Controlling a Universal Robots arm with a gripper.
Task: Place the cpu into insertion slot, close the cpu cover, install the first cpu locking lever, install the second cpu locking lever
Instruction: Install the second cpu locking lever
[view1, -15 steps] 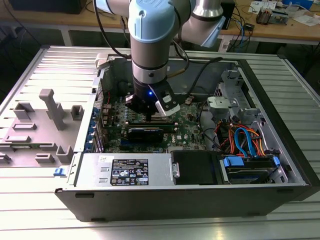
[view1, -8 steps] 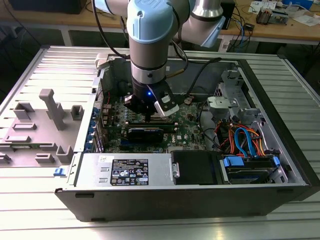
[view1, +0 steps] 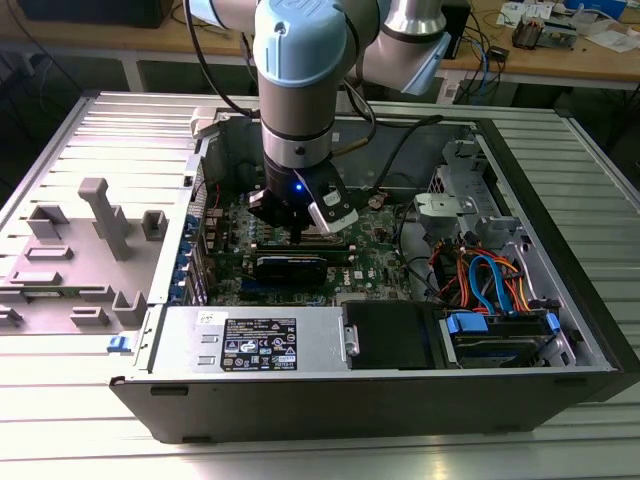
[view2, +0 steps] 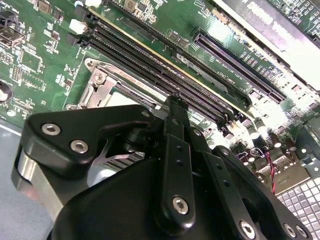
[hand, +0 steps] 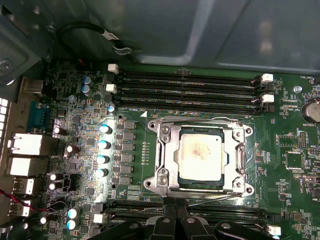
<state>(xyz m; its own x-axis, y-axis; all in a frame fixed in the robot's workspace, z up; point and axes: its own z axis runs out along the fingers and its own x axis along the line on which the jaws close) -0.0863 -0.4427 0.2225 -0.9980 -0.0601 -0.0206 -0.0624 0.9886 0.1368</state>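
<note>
Ribbed metal table (view1: 560, 440) carries open computer case (view1: 560, 300), grey fixture (view1: 100, 215).

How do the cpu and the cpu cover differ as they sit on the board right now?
In the first wrist view, the cpu is a solid square plate with a stained, pale metal top; the cpu cover is an open silver frame with a large window. The cpu sits in the middle, showing through that window; the cpu cover lies around it, down over the insertion slot. Both are square, metallic and flat on the board.
</note>
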